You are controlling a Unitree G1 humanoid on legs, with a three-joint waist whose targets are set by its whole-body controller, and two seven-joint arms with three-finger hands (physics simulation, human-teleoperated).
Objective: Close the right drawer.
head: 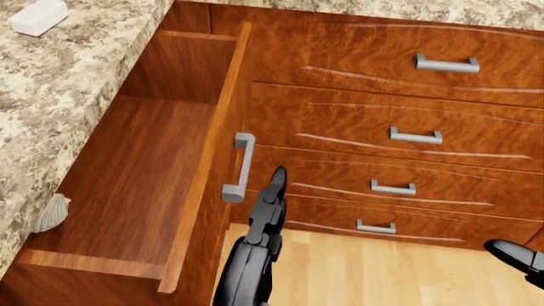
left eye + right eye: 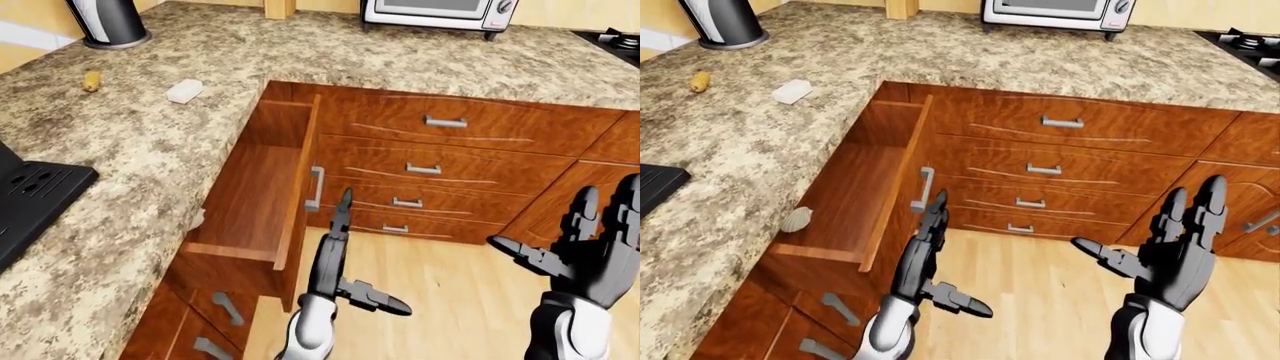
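the open drawer (image 2: 262,196) stands pulled far out of the corner cabinet, under the granite counter (image 2: 150,142) on the left of the left-eye view. its wooden floor is bare apart from a small pale shell-like object (image 2: 795,220) tucked at the counter's edge. the drawer's front panel faces right, with a grey bar handle (image 1: 240,167) mounted upright on it.

left hand (image 2: 345,255): fingers straight and spread, nothing held. two fingertips (image 1: 276,178) point up just right of and below the handle, near it but apart, no contact visible in the head view. thumb sticks out toward the right, over the pale wood floor (image 2: 1040,285).

right hand (image 2: 1175,251): raised at the right, palm open, fingers wide and upright, empty. well apart from the drawer, in line with the bank of four closed drawers (image 2: 430,176), each with a short horizontal handle.

on the counter: a small white block (image 2: 184,91), a small yellowish bit (image 2: 92,80), a dark cylindrical appliance base (image 2: 108,22) at top left, a toaster oven (image 2: 440,13) at top centre. black stove edge (image 2: 35,195) at top right.
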